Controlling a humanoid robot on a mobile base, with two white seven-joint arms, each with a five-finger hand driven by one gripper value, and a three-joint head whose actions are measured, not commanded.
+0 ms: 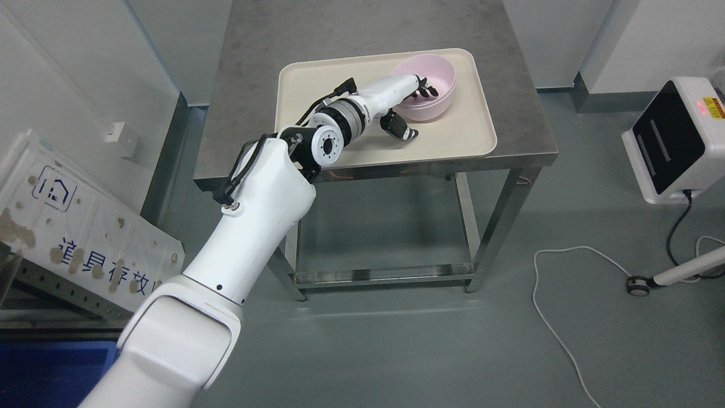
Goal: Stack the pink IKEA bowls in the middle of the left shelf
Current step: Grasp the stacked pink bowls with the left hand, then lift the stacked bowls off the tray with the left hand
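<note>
Head view is showing the left hand [409, 97] reaching over the near rim of the round pink plastic bowl [426, 85], fingers hooking inside and thumb outside for lifting, at the beige rectangular tray's [317, 85] far right corner.

pink bowl [426, 85], cream tray [317, 90] — grey steel table [249, 85]
</note>
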